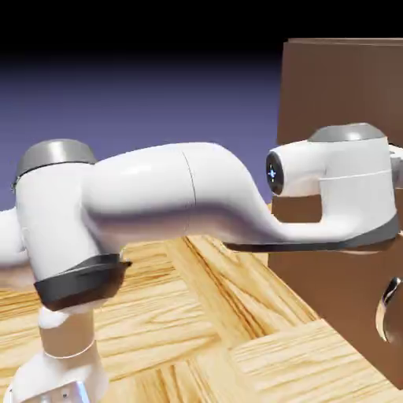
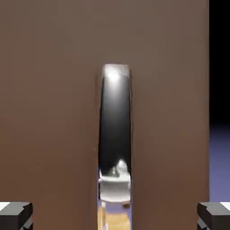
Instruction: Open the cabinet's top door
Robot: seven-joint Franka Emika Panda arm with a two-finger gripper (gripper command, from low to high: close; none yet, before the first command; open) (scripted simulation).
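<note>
Hand [image 2: 115, 216] released; handle [image 2: 115, 121] at twelve o'clock; off-centre advance could strike it with a fingertip.

In the hand view, a flat dark-brown door panel [image 2: 54, 112] fills most of the space, and its right edge meets a black and blue-violet backdrop [image 2: 219, 166]. A narrow curved silver handle [image 2: 115, 130] stands upright near the middle, with bright and dark reflections on it. At the bottom corners there are two small grey fingertips [image 2: 16, 215], wide apart, and nothing is between them except the lower part of this handle, which they do not touch.
</note>
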